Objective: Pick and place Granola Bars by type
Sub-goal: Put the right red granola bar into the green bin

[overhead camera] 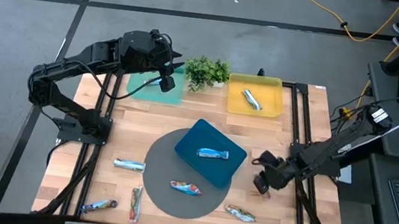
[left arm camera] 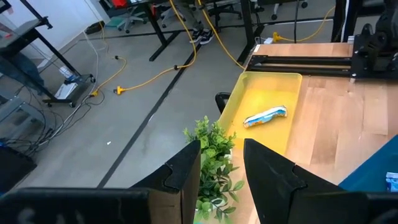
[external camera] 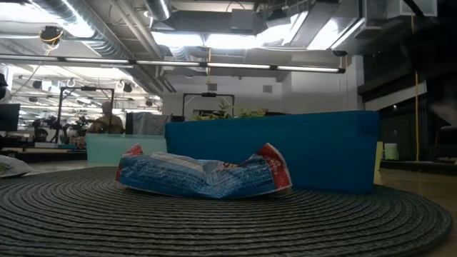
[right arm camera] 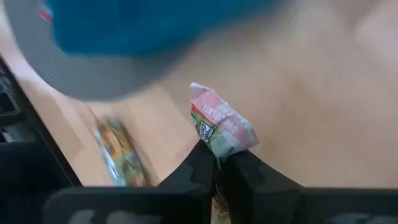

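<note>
On the wooden table (overhead camera: 264, 210), near its right edge, the right gripper (right arm camera: 219, 163) is clamped on the end of a red-and-green granola bar (right arm camera: 221, 124). Another green bar (overhead camera: 239, 213) lies nearby. One bar (overhead camera: 212, 154) sits in the blue tray (overhead camera: 204, 139), one (left arm camera: 266, 116) in the yellow tray (left arm camera: 261, 84). Above the teal tray (overhead camera: 142, 89), the left gripper (left arm camera: 221, 171) hovers with fingers apart, holding nothing.

From above, you look straight down on the whole table (overhead camera: 181, 136). At mat level, you face the blue tray (external camera: 285, 150) closely. Each wrist camera looks past its own fingers; the left shares the yellow tray (left arm camera: 264, 99) with the overhead view.
</note>
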`<state>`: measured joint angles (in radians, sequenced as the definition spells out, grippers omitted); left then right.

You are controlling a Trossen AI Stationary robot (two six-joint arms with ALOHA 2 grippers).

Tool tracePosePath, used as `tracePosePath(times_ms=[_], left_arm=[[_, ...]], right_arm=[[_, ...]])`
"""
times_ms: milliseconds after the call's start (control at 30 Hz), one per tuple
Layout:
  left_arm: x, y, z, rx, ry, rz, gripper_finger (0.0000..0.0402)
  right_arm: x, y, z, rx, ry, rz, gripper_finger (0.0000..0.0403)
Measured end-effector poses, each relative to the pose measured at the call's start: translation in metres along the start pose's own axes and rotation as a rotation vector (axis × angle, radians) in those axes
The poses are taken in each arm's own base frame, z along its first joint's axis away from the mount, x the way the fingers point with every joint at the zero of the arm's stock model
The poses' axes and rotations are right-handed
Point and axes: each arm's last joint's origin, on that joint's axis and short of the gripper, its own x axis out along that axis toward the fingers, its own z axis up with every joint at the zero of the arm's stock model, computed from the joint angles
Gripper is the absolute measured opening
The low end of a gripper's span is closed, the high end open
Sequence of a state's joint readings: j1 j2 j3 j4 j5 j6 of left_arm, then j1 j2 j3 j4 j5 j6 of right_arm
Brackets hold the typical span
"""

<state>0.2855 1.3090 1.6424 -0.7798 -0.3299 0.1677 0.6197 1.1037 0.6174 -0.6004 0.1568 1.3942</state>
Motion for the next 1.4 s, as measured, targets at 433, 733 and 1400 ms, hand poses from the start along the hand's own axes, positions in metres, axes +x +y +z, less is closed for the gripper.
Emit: tracePosePath(times_ms=[433,733,1400], left_arm=[[0.003,-0.003,-0.001,-0.051,0.011,-0.052,0.0116],[0.012,-0.007,-0.002,0.007,0.027,-0.078,0.0116],[0.046,-0.021,0.006,0.020,-0.042,-0.201,0.0116]], right_arm=[[-0.087,0.023,0.090,-0.349,-0.460,-0.014,0.0034],[-0.120,0.018,0.156,-0.479,-0.796,-0.022,0.0023],[-0.141,-0.016,0.250,-0.679,-1.165,0.281,0.0031]])
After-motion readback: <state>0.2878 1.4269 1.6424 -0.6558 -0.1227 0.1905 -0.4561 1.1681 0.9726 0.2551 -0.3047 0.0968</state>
